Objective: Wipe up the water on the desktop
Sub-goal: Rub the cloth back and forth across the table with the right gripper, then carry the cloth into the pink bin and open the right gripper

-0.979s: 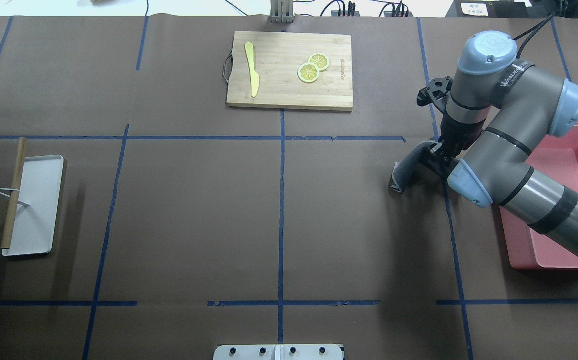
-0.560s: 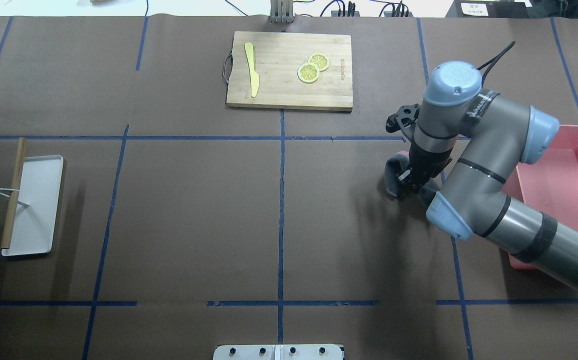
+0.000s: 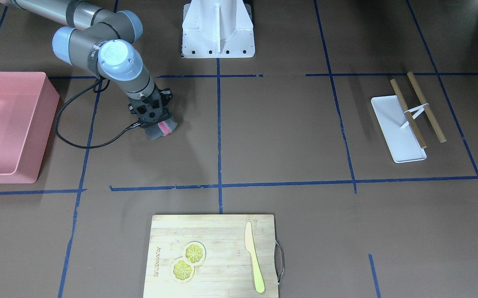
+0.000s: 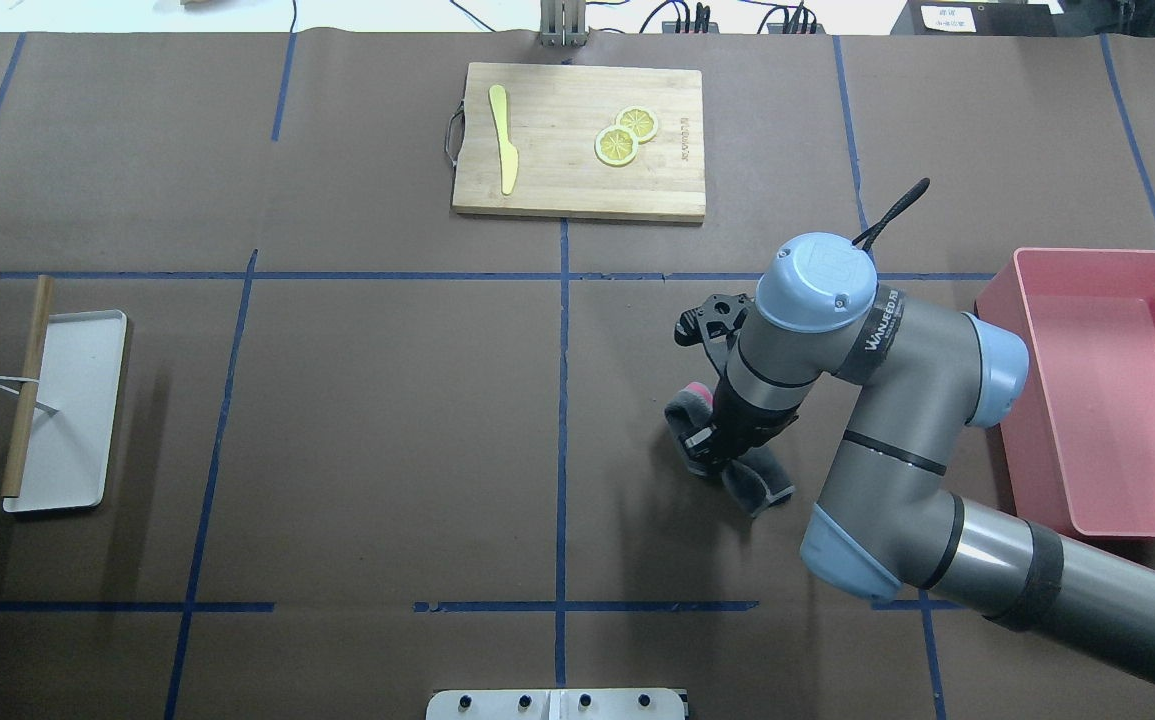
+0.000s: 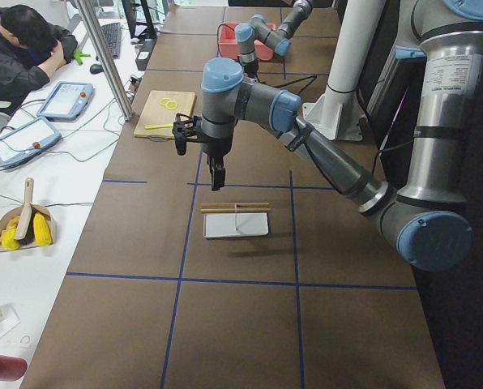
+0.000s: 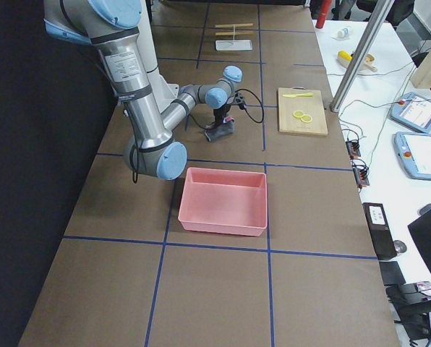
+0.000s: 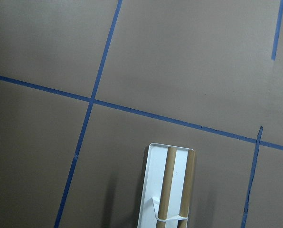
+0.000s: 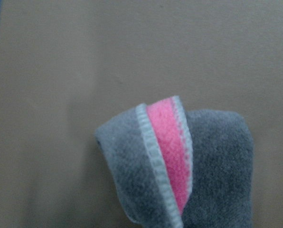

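Note:
The desktop (image 4: 387, 400) is dark brown with blue tape lines; I see no water on it. My right gripper (image 4: 712, 447) is shut on a grey cloth (image 4: 685, 412) with a pink inner face and presses it onto the desktop right of centre. The cloth also shows in the front view (image 3: 162, 129) and fills the right wrist view (image 8: 179, 175), folded over. My left gripper (image 5: 216, 177) shows only in the left side view, hanging above the white tray (image 5: 236, 225); I cannot tell whether it is open or shut.
A pink bin (image 4: 1107, 390) stands at the right. A wooden cutting board (image 4: 577, 150) with lemon slices and a yellow knife lies at the back centre. A white tray (image 4: 72, 410) with two wooden sticks lies at the left. A black cable (image 3: 77, 142) trails behind the right wrist.
My right arm has moved left and toward the robot, away from the pink bin, dragging the cloth across the desktop.

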You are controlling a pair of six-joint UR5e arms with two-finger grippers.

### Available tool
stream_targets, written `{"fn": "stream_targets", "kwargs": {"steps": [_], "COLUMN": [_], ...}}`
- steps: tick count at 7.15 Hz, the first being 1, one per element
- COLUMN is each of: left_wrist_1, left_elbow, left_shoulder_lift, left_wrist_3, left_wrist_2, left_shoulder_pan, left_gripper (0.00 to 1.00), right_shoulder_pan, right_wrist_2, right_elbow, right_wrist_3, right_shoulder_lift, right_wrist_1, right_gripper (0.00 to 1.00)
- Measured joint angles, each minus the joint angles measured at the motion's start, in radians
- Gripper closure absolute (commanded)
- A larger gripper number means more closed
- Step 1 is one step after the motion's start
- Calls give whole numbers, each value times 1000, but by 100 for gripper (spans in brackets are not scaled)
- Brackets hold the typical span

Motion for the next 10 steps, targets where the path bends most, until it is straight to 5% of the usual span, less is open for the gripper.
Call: {"fn": "stream_targets", "kwargs": {"steps": [3, 5, 8, 10], "left_wrist_1": [1, 0, -62, -235], "left_elbow": [55, 119, 314, 478], "left_shoulder_lift": [5, 33, 37, 41], "left_wrist_3": [109, 227, 420, 446], "left_wrist_2": [0, 0, -8, -15], "left_shoulder_pan": [-36, -48, -59, -62], "left_gripper": [0, 0, 0, 0], "right_shoulder_pan": [54, 190, 487, 687], "right_wrist_2": [-24, -52, 72, 178], "right_elbow": [146, 255, 328, 330], "right_wrist_3": [89, 96, 6, -191], "right_shoulder_lift": [2, -47, -171, -303], "right_wrist_1": [26, 21, 14, 13], "right_gripper": [99, 99, 99, 98]}}
